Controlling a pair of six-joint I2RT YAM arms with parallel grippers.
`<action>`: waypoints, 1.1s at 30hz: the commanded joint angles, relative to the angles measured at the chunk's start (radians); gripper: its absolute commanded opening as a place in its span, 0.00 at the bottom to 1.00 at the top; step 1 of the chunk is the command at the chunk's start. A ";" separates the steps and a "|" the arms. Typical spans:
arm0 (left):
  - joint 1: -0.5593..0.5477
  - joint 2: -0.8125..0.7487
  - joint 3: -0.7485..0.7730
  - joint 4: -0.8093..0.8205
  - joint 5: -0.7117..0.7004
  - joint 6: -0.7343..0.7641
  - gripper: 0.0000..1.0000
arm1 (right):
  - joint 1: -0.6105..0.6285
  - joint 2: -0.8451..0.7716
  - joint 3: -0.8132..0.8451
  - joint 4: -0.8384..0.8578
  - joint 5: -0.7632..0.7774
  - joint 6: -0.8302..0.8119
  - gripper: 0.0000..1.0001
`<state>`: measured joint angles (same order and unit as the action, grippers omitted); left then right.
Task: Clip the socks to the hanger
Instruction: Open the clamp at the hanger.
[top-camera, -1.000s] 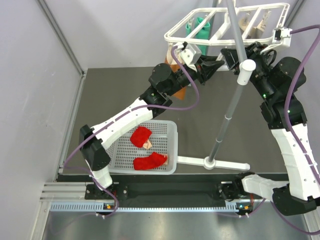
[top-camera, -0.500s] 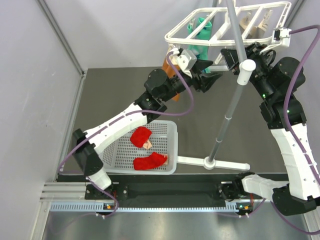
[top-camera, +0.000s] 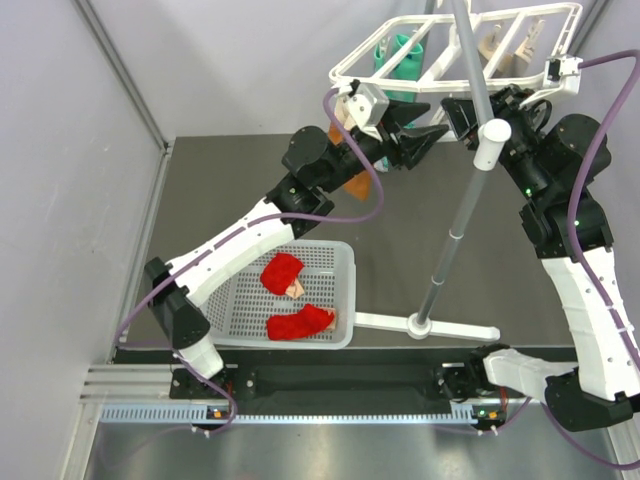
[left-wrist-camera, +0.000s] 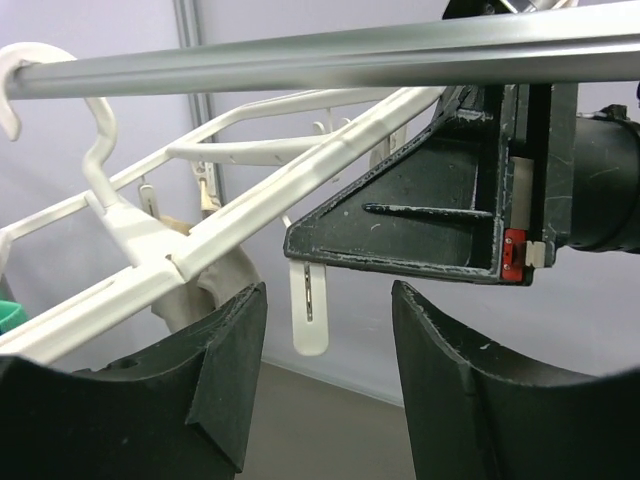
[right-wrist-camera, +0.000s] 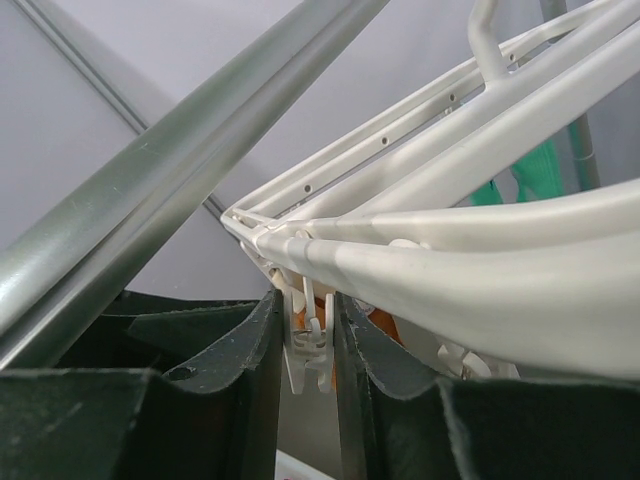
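Lying in the white basket (top-camera: 347, 300) at the left, the two red socks (top-camera: 283, 272) look light, limp and quick to bunch, so each is probably best pinched at the cuff edge, leaving a flap free for a clip; the left arm stretches up and forward, its left end effector (left-wrist-camera: 328, 340) spread wide and empty just beneath the hanger (left-wrist-camera: 250, 215); the mint-green socks (top-camera: 403, 50) hang at the frame's far side; the right arm rears high and folds back toward the frame, its right end effector (right-wrist-camera: 305, 375) clenched on a small white clip (right-wrist-camera: 308, 350); the thin plastic frame looks likely to sway under any push.
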<state>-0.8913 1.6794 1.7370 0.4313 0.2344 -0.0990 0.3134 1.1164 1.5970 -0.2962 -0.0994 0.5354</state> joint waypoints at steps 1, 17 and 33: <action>0.000 0.045 0.074 -0.031 0.036 -0.016 0.57 | 0.016 -0.024 0.026 0.000 -0.031 0.003 0.00; 0.000 0.123 0.199 -0.074 0.043 -0.034 0.00 | 0.013 -0.035 0.009 0.011 -0.042 0.012 0.39; -0.014 0.109 0.176 -0.112 0.016 0.048 0.00 | 0.015 0.036 0.109 -0.072 -0.016 0.001 0.18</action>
<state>-0.8951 1.7985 1.8893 0.3122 0.2462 -0.0784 0.3134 1.1469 1.6581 -0.3702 -0.1246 0.5388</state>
